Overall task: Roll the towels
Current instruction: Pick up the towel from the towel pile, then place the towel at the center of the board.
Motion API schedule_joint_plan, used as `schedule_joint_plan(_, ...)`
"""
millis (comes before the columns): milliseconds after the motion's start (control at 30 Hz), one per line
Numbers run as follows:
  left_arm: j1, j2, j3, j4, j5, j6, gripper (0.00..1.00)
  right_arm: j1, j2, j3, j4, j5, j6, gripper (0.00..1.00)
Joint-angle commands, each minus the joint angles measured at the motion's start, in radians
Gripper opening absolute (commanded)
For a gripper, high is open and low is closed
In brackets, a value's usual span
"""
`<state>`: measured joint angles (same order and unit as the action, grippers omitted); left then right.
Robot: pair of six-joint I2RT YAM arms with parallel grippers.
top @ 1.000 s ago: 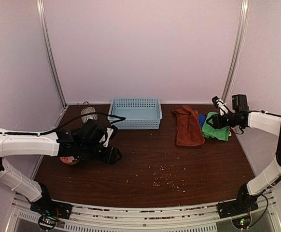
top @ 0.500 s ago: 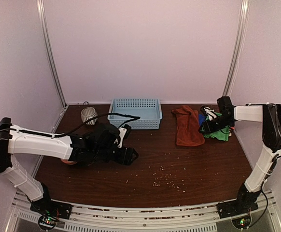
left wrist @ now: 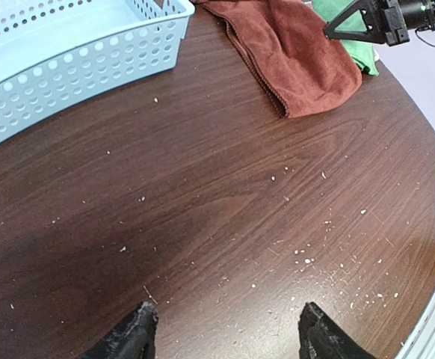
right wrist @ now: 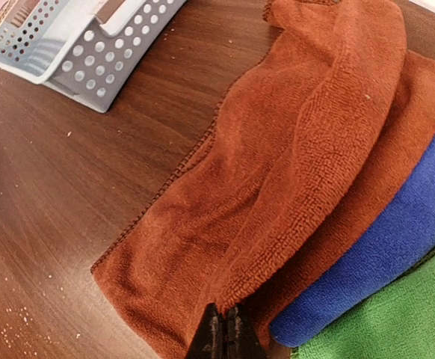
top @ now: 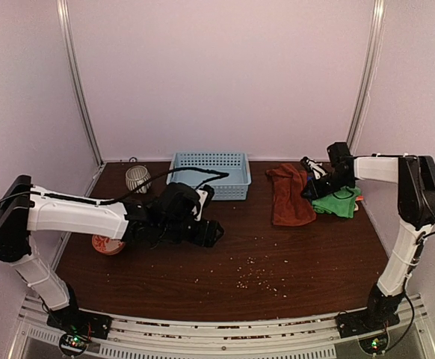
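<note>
Since one second ago: the right gripper was carried from above the bright green terry towel to the near edge of the rust-red terry towel, and its jaws were brought together. The left gripper was pushed out toward the middle of the dark wooden table.

Right gripper: clenched, tips directly over the rust-red towel's fold. Whether cloth is pinched cannot be told.

Left gripper: released and empty, low over bare table, with the towels well ahead of it and to its right. It is judged to be held ready where a towel could be laid flat.

The rust-red towel overlaps the blue terry towel, so it is presumably to be drawn off first.

Count:
- Towels: three (one rust-red, one blue, one green), none rolled.
- Light blue lattice plastic basket: one.
</note>
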<state>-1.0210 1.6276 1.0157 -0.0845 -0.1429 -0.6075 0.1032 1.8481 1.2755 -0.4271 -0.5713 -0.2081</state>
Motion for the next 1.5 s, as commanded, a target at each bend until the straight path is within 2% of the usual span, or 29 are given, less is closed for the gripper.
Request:
schedule_joint_plan(0,-0.002,-0.040,0.015,-0.011,-0.047,0.039,0.66,0.044,-0.037,0.097,-0.061,-0.019,0.008,0.00)
schedule_joint_plan(167,-0.001,-0.103,-0.008,-0.041,-0.175,0.041,0.67,0.134,-0.134,0.314,-0.191,-0.083,0.030,0.00)
schedule_joint_plan(267,0.003,-0.161,-0.045,-0.053,-0.310,-0.009,0.69,0.252,-0.191,0.445,-0.287,-0.176,0.028,0.00)
schedule_joint_plan(333,0.014,-0.208,-0.075,-0.061,-0.378,-0.037,0.71,0.322,-0.239,0.509,-0.378,-0.301,-0.057,0.00)
schedule_joint_plan(367,0.022,-0.230,-0.089,-0.059,-0.392,-0.042,0.71,0.343,-0.262,0.543,-0.438,-0.433,-0.128,0.00)
schedule_joint_plan(400,0.027,-0.252,-0.101,-0.054,-0.402,-0.044,0.71,0.352,-0.286,0.567,-0.470,-0.503,-0.171,0.00)
schedule_joint_plan(467,0.030,-0.289,-0.124,-0.049,-0.446,-0.047,0.71,0.331,-0.333,0.562,-0.455,-0.542,-0.175,0.00)
schedule_joint_plan(567,0.032,-0.327,-0.144,-0.044,-0.492,-0.053,0.71,0.200,-0.379,0.446,-0.407,-0.545,-0.184,0.00)
schedule_joint_plan(633,0.033,-0.341,-0.152,-0.042,-0.500,-0.049,0.70,0.084,-0.372,0.351,-0.377,-0.488,-0.183,0.00)
schedule_joint_plan(667,0.033,-0.343,-0.153,-0.044,-0.503,-0.048,0.70,0.040,-0.348,0.300,-0.367,-0.409,-0.191,0.00)
schedule_joint_plan(700,0.033,-0.343,-0.156,-0.044,-0.500,-0.047,0.70,0.013,-0.328,0.265,-0.347,-0.283,-0.191,0.10)
schedule_joint_plan(733,0.033,-0.340,-0.160,-0.045,-0.493,-0.043,0.70,0.003,-0.309,0.233,-0.323,-0.119,-0.168,0.29)
schedule_joint_plan(767,0.033,-0.336,-0.161,-0.046,-0.483,-0.034,0.70,0.001,-0.305,0.200,-0.301,0.011,-0.156,0.40)
schedule_joint_plan(833,0.033,-0.320,-0.162,-0.052,-0.464,-0.014,0.70,0.001,-0.341,0.123,-0.277,0.084,-0.172,0.49)
schedule_joint_plan(900,0.033,-0.302,-0.163,-0.063,-0.442,-0.001,0.69,0.003,-0.416,0.049,-0.254,0.040,-0.193,0.52)
schedule_joint_plan(967,0.033,-0.284,-0.164,-0.064,-0.401,0.024,0.66,0.011,-0.492,-0.017,-0.226,0.013,-0.200,0.53)
schedule_joint_plan(1033,0.032,-0.268,-0.168,-0.043,-0.302,0.082,0.62,0.018,-0.554,-0.069,-0.243,-0.019,-0.253,0.51)
schedule_joint_plan(1167,-0.004,-0.253,-0.179,0.045,0.066,0.228,0.44,0.078,-0.639,-0.122,-0.465,-0.092,-0.521,0.41)
schedule_joint_plan(1233,-0.054,-0.255,-0.173,0.051,0.233,0.295,0.43,0.146,-0.667,-0.159,-0.583,-0.021,-0.670,0.39)
schedule_joint_plan(1367,-0.157,-0.194,-0.109,0.007,0.446,0.367,0.42,0.283,-0.705,-0.292,-0.644,0.198,-0.754,0.36)
schedule_joint_plan(1467,-0.250,-0.094,-0.027,-0.021,0.483,0.425,0.44,0.331,-0.699,-0.383,-0.653,0.254,-0.777,0.45)
